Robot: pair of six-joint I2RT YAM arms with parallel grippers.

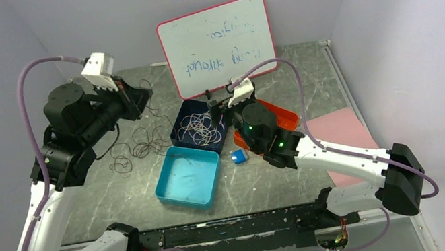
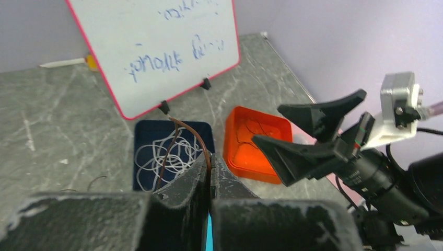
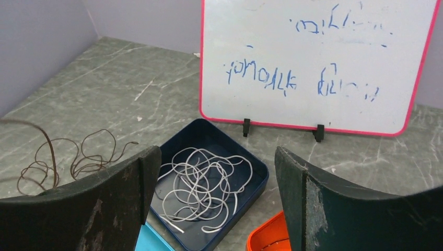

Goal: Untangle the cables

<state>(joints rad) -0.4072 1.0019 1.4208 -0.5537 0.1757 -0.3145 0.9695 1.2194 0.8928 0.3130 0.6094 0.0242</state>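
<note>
My left gripper (image 2: 210, 170) is shut on a thin brown cable (image 2: 192, 135) that arcs from its fingertips down toward the navy tray (image 2: 140, 130). The top view shows this gripper (image 1: 143, 98) raised at the back left, over brown cables (image 1: 141, 144) lying looped on the table. A whitish cable (image 3: 201, 188) is curled inside the navy tray (image 3: 261, 178). My right gripper (image 3: 217, 157) stands open above that tray with nothing between its fingers; the top view has it (image 1: 219, 99) at the tray's far side. More brown loops (image 3: 68, 157) lie left of the tray.
An orange tray (image 2: 256, 141) with a dark strand in it sits right of the navy one. A teal tray (image 1: 187, 176) lies nearer, with a small blue object (image 1: 239, 157) beside it. A whiteboard (image 1: 216, 44) stands at the back; a pink sheet (image 1: 344, 132) lies right.
</note>
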